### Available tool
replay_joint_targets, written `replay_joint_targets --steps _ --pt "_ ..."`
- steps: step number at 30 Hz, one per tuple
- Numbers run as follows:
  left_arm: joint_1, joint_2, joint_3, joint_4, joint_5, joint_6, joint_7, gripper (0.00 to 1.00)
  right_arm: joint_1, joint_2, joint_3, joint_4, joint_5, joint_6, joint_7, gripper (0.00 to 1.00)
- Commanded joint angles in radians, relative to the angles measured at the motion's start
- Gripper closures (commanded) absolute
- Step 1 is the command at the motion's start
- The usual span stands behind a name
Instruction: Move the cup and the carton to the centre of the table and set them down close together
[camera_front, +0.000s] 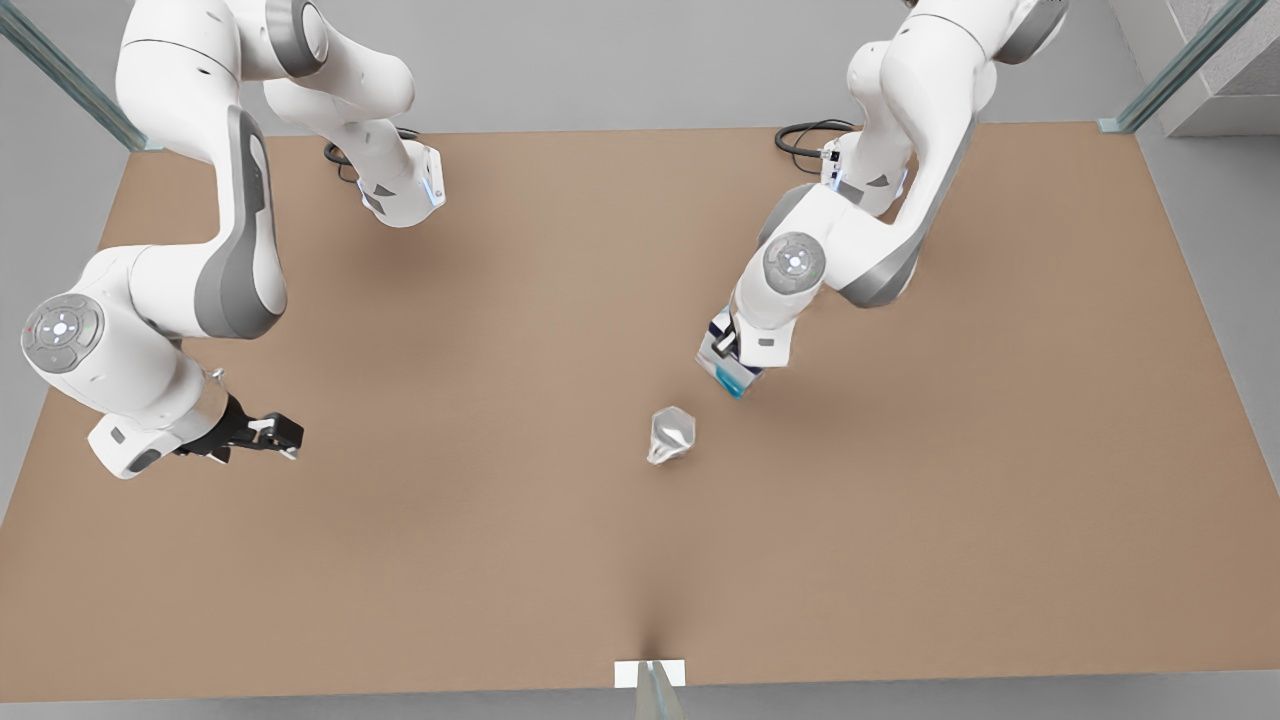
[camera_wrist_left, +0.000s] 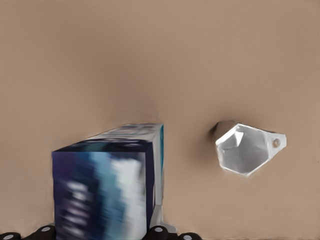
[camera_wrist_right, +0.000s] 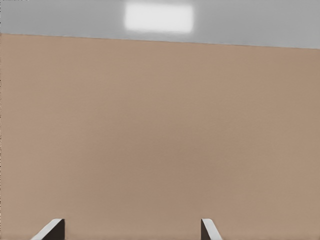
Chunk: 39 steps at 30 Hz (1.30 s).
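1. The left gripper (camera_front: 738, 368) is seen in the front view at about 2 o'clock from the table (camera_front: 500, 560) centre, closed on the carton (camera_front: 728, 370); in the left wrist view the carton (camera_wrist_left: 107, 180) sits between the fingers, turquoise end down.
2. Whether the carton is above the tabletop or touching it cannot be told.
3. The cup (camera_front: 671, 435) is standing upright on the table near centre, at roughly 7 o'clock from the carton, near it but apart. In the left wrist view the cup (camera_wrist_left: 247, 148) is seen just beside the carton with a clear gap.
4. The right gripper (camera_front: 285, 435) is parked at about 9 o'clock, well apart from both objects; fingers are spread wide with nothing between them, as the right wrist view shows bare table between the fingertips (camera_wrist_right: 50, 230). This arm is waiting.
5. Step in hand, as judged: the carton is to be set down close to the cup.
6. To be done well: the carton should be lowered straight down until its end is flat on the table, and only then released.
7. A sideways drift toward 7 o'clock should be avoided, since the cup looks light and could be knocked away.
8. The fingers should be opened fully before lifting, so the carton is not tipped.
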Motion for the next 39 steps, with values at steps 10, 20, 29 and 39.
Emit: replay_joint_targets --steps 10,20,29,39 --pt "-0.134 0.214 0.001 0.189 0.004 0.052 -0.205 0.39 0.002 -0.001 0.002 0.002 0.002 0.000 0.000 0.00" --pt "-0.155 0.229 0.001 0.146 0.010 0.053 -0.202 0.37 -0.011 -0.006 0.000 0.000 -0.015 -0.003 -0.002 0.00" --pt "-0.158 0.237 0.006 0.144 0.010 0.058 -0.199 0.00 -0.011 -0.015 -0.002 0.006 -0.015 -0.028 -0.003 0.00" --pt "-0.161 0.167 0.001 0.170 0.061 -0.072 -0.202 0.00 -0.012 -0.017 -0.002 0.008 -0.008 -0.031 -0.003 0.00"
